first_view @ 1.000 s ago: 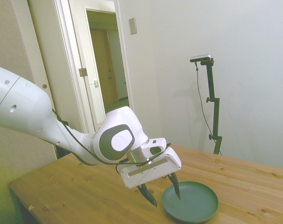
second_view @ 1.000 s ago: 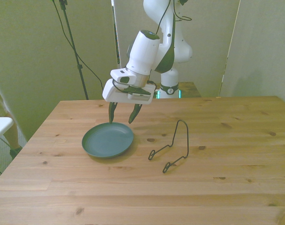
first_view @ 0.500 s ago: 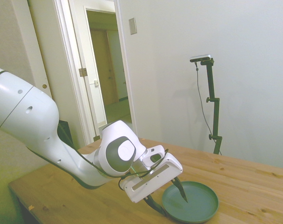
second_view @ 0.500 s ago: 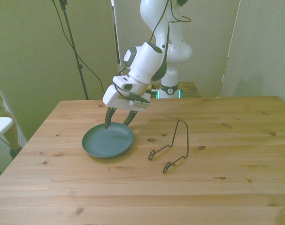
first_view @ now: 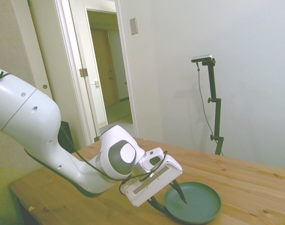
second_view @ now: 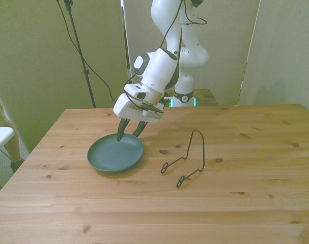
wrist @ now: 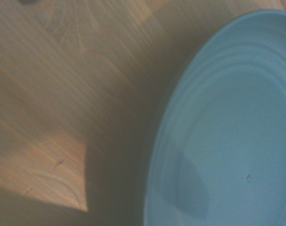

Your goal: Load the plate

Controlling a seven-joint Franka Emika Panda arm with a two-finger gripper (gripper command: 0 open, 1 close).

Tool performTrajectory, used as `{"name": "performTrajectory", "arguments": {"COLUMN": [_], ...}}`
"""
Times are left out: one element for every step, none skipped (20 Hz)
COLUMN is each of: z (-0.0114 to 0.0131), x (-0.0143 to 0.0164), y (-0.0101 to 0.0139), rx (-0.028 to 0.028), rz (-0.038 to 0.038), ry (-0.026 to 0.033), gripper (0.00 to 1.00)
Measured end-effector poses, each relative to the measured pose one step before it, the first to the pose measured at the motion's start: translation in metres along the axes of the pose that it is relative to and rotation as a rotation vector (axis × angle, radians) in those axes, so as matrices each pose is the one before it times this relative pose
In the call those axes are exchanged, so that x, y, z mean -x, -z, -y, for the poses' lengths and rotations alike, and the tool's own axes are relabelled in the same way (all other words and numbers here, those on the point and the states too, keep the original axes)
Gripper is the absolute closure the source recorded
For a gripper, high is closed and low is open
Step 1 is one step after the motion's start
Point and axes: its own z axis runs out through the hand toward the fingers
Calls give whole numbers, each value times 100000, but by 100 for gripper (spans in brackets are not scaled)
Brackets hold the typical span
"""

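A white Franka arm's two-finger gripper [second_view: 129, 132] straddles the far rim of a round, shallow, dark teal-green plate [second_view: 115, 155] lying flat on the wooden table [second_view: 246, 203], toward the front view's left. The dark fingers stand parted, one over the plate's inner surface and the other outside the rim; in the side view the gripper [first_view: 166, 198] is tilted, one fingertip down inside the dish and the other low at its outer edge. It has hold of nothing yet, as far as the pictures show. The wrist view takes in the plate [wrist: 227, 132] and bare table [wrist: 48, 94] beside it, both soft in focus.

A small black wire rack [second_view: 187, 160] stands apart from the plate, toward the front view's right, and it is judged to be where the plate must go.

The risks lie in the pinch. The rim is thin and sloped, so closing off-centre could let it slip out or nudge the plate across the smooth wood. A shallow bite could let the wide plate swing or drop on lifting. Coming down further could press a fingertip against the tabletop.
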Motion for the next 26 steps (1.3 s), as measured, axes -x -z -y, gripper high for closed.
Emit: {"name": "performTrajectory", "arguments": {"z": [-61, -90, -101, -100, -73, -74, -93, -76, -85, -69, -54, -77, -99, -107, -113, -96, -82, -69, -74, -88, -132, -219, -325, -405, -491, -429], "x": [14, 22, 35, 33, 15, 6, -2, -19, -35, -13, -17, -14, -13, -17, -23, -38, -43, -21, -29, -47, -110, -178, -305, -431, -565, -589], "y": [-56, -64, -55, -39, -16, -10, -7, 3, 8, -7, -1, -3, -8, -6, -6, -2, -17, -34, -49, -17, 35, 140, 366, 622, 996, 1231], "rx": [-301, -277, -90, -20, -42, -117, -211, -353, -488, -312, -214, -37, -11, -29, -180, -249, -266, -86, -69, -389, -899, -1518, -2150, -2274, -2266, -2329], "rz": [-316, -103, 65, 33, -66, -133, -212, -219, -11, 111, 105, 24, 40, 46, 117, 127, 148, 104, 109, 193, 281, 289, -34, -665, -1027, -469], "ry": [-248, -491, -375, -256, -181, -188, -203, -188, -334, -271, -136, 86, 73, 32, -237, -270, -402, 43, -91, -320, -472, -533, -525, -622, -817, -800], "gripper": [100, 100, 100, 100, 100, 100, 100, 100, 100, 100, 100, 100, 100, 100, 100, 100, 100, 100, 100, 100, 100, 100, 100, 100, 100, 100]}}
